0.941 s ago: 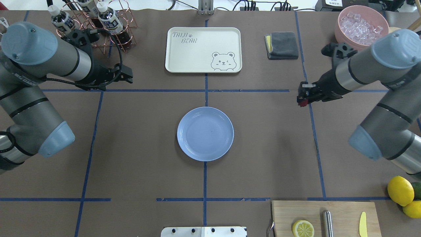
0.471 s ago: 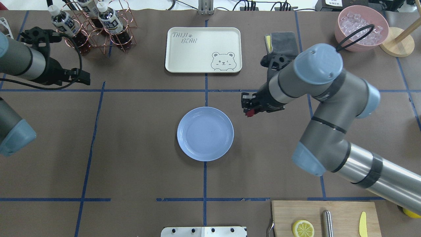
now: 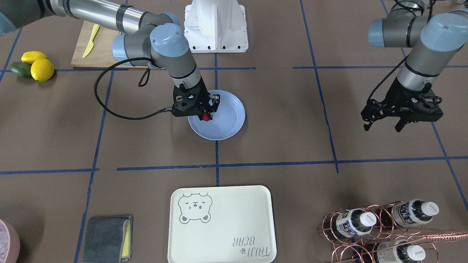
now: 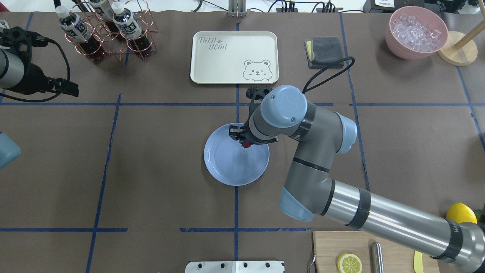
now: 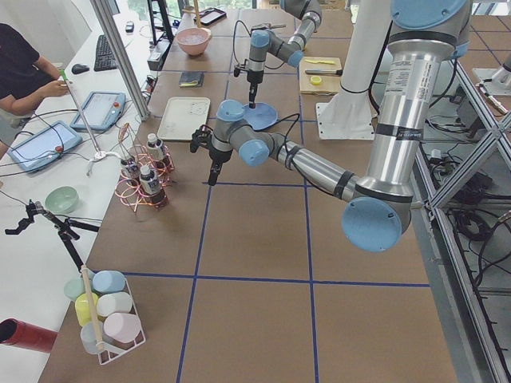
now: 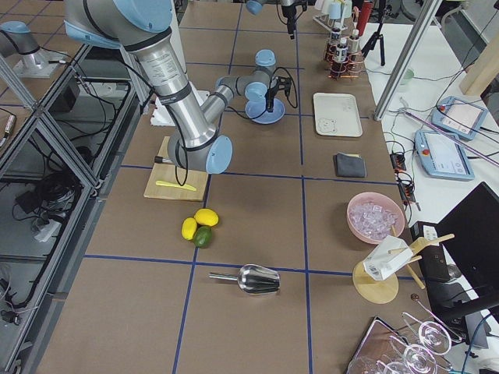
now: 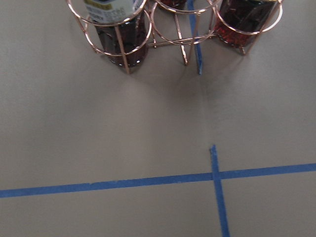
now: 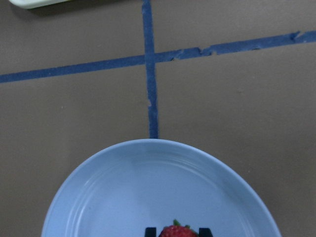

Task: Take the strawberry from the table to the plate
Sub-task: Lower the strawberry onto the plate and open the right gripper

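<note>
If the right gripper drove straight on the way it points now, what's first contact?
The plate. The right gripper points down over its inner surface, inside the rim. The strawberry it holds would probably touch before the fingertips. The gap left is hard to judge.

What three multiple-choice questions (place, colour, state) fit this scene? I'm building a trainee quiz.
1. Where is the strawberry? A on the tray; B held over the plate; C on the cutting board.
2. What colour is the plate? A light blue; B pink; C cream.
3. How is the left gripper? A shut on a bottle; B open, empty; C holding the strawberry.
Answers: B, the right gripper pinches it above the plate; A, its rim shows blue; B, its fingers stand apart.
</note>
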